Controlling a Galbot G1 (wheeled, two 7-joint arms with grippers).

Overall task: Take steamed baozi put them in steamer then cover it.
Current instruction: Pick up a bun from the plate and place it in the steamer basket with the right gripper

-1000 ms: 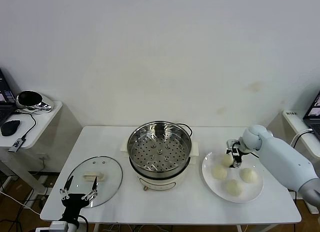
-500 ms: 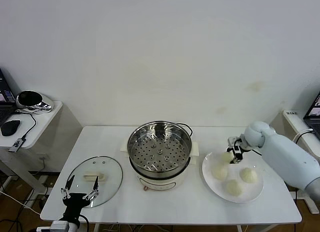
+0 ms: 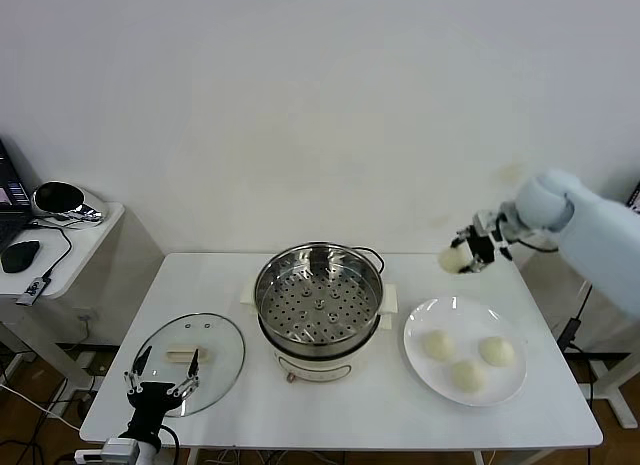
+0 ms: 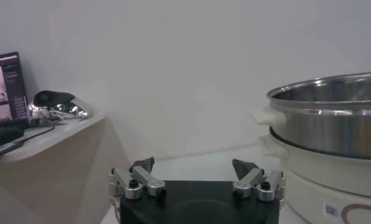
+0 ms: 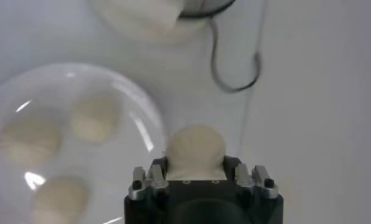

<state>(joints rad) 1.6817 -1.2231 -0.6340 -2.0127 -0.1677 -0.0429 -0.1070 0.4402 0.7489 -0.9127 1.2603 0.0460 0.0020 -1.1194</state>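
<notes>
My right gripper [image 3: 468, 255] is shut on one cream-white baozi [image 3: 453, 259] and holds it in the air behind the white plate [image 3: 512, 385], to the right of the steamer. The held baozi also shows in the right wrist view [image 5: 194, 149], between the jaws. Three baozi [image 3: 438, 345] [image 3: 497, 351] [image 3: 466, 376] lie on the plate. The steel steamer [image 3: 319, 294] with its perforated tray stands empty at the table's middle. The glass cover [image 3: 190, 360] lies flat at the front left. My left gripper [image 3: 160, 386] is open, parked at the table's front left edge by the cover.
A black cable [image 5: 234, 67] runs from the steamer's base over the table's back edge. A side table [image 3: 60, 240] with a mouse and a shiny object stands at the far left. The wall is close behind.
My right gripper has closed on one baozi and lifted it off the plate, up and back. Three baozi are left on the plate. The left arm has not moved.
</notes>
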